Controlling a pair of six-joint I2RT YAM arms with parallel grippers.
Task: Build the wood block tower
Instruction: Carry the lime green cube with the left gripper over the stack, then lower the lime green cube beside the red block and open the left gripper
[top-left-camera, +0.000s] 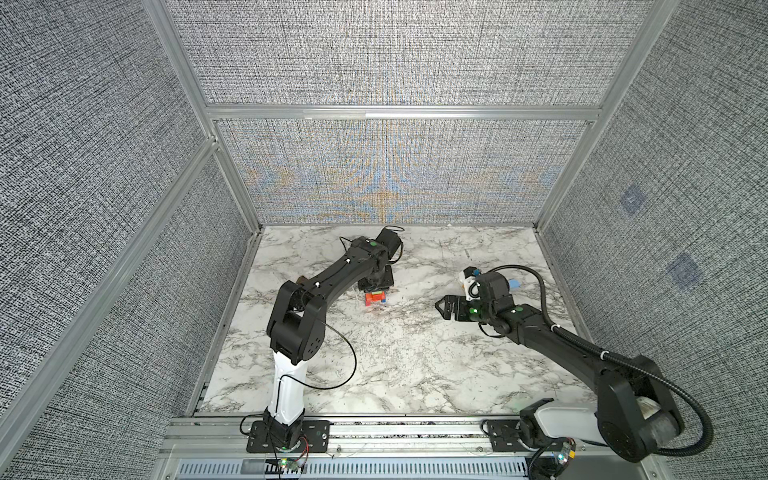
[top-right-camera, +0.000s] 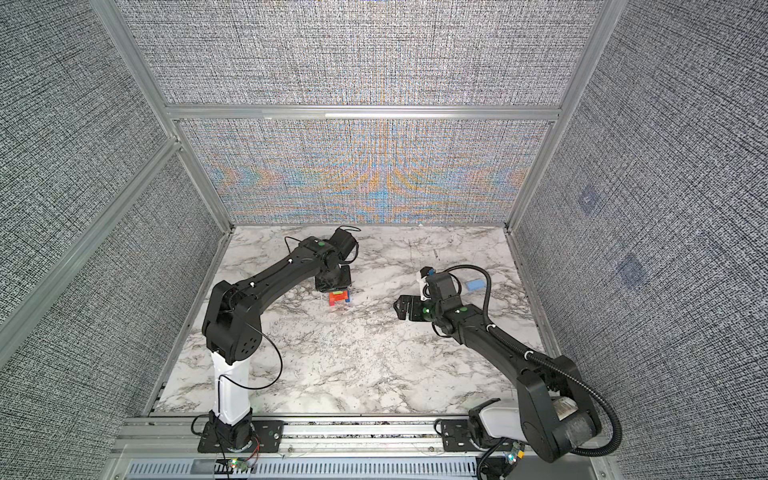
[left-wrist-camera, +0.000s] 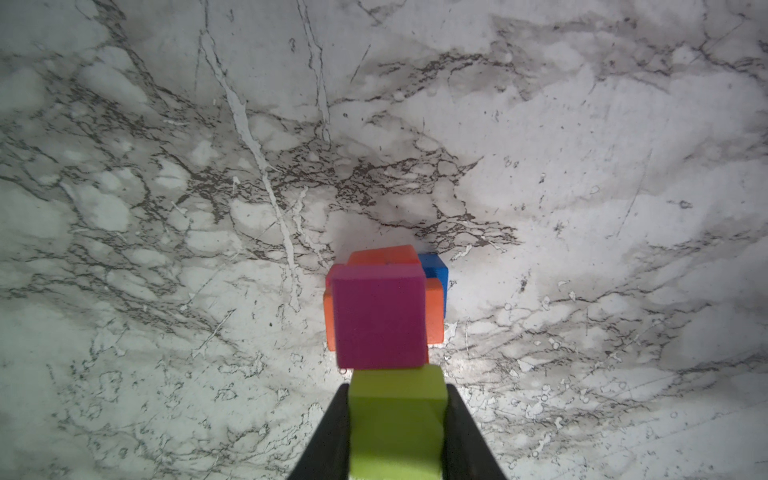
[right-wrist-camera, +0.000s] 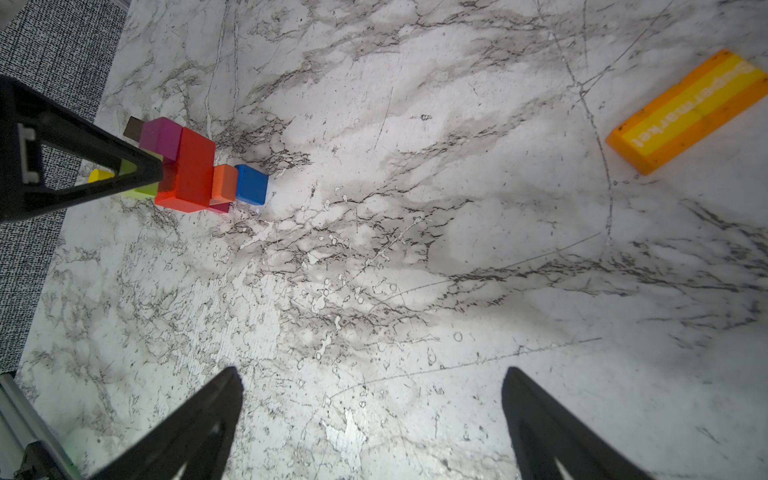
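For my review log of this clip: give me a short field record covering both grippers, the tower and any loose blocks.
left gripper: shut on lime block, at the tower
right gripper: open, empty, over marble table
tower: blue block, orange block, red block, magenta block showing
loose: light blue block; orange lettered brick
lime block resting on tower: cannot tell

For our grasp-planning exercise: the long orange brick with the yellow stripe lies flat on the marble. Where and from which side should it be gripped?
Probably grip the orange brick at mid-length, across its two long sides, from straight above: it lies flat with bare table along both, leaving room for the open right tool.
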